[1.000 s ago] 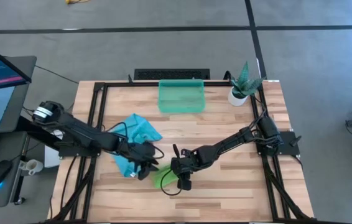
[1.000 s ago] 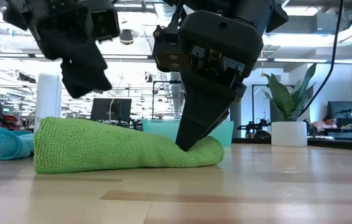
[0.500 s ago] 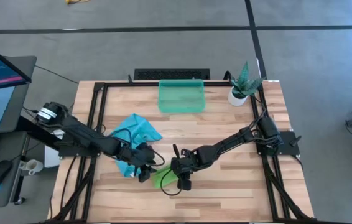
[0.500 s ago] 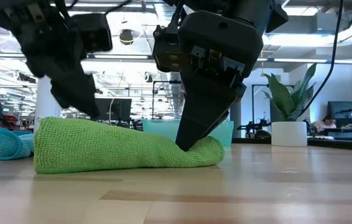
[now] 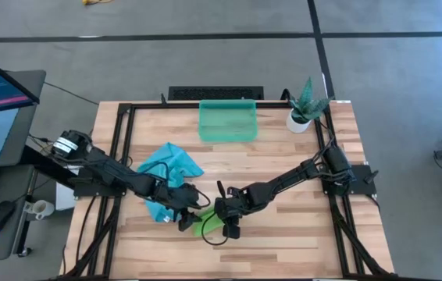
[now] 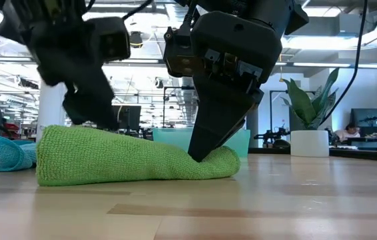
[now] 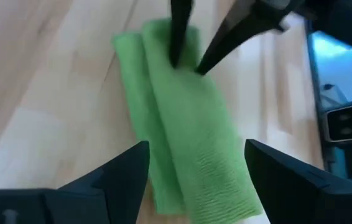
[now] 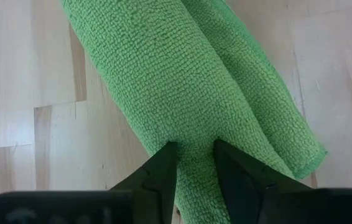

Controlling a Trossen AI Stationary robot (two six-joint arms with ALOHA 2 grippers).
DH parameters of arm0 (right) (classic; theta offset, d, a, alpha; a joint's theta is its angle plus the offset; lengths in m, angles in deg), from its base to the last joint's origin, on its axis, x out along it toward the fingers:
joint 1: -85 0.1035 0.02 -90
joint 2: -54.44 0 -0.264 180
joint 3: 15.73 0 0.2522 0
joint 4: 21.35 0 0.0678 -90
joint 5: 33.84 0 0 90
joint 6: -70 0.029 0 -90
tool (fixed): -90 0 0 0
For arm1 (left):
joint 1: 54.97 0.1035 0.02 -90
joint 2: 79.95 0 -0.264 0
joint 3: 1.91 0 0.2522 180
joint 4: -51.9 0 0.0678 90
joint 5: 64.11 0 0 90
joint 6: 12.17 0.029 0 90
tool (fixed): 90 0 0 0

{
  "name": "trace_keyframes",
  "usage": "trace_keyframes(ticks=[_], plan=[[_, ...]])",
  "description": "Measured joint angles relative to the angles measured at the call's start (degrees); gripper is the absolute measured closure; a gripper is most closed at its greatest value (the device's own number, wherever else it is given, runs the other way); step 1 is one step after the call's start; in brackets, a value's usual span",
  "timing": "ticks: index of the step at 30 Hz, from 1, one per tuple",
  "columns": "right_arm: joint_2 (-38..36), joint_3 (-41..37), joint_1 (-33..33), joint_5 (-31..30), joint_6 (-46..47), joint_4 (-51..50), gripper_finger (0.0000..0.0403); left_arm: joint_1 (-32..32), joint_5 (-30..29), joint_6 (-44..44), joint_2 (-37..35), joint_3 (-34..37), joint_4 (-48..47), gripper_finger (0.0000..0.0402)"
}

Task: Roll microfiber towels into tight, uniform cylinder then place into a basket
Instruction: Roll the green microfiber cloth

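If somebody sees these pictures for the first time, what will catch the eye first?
The lime green towel, rolled into a thick log, lies near the table's front middle. The right gripper pinches one end of it, while the left gripper hangs open over the other end. Beside them lies the crumpled turquoise towel; the teal basket sits at the back edge.

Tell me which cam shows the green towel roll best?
Right wrist view: the green towel fills the frame, its two rolled lobes and weave plain. Low view shows its side profile; left wrist view shows it lengthwise but blurred; high view only a sliver between the arms.
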Motion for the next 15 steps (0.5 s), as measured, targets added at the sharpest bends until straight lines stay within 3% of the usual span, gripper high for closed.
trace_keyframes(ticks=[15], plan=[[0.00,0.02,0.00,-0.33,0.00,0.04,0.0269,-0.16,2.37,-4.48,8.80,-0.15,1.40,0.0145]])
